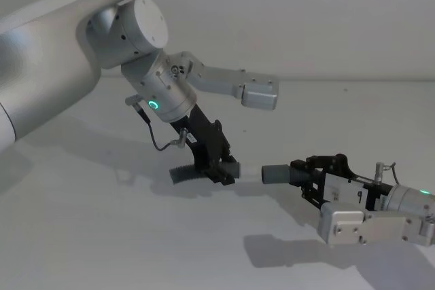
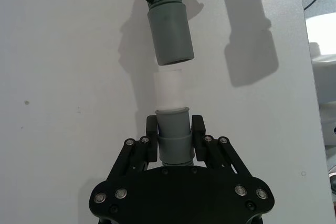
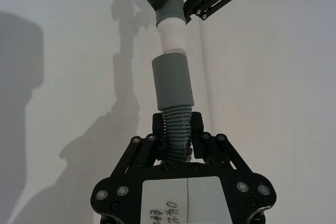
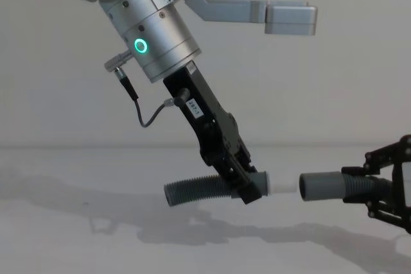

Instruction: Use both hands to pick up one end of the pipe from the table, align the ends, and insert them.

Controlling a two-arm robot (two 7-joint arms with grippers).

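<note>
both hose pieces are lifted clear of the table (image 1: 81, 236) and held over its middle, so the pickup looks done. the left gripper (image 2: 175, 140) is clamped on the smooth grey cuff of its hose piece (image 4: 196, 191), with the white spigot (image 2: 169, 91) sticking out ahead of the fingers and the ribbed tail hanging out behind. the right gripper (image 3: 177, 132) is clamped on the ribbed part of the other hose piece (image 3: 176, 129), just behind the wide grey sleeve (image 3: 172, 82).

the two ends face each other with a narrow gap between them; they are not touching. in both wrist views the spigot and the sleeve mouth sit nearly on one line, with a slight sideways offset and a small tilt that i judge needs trimming. in the chest view they sit at about the same height above the table.

what is left, as i read it: fine alignment, then closing the gap and pushing the spigot into the sleeve. insertion has not begun.
</note>
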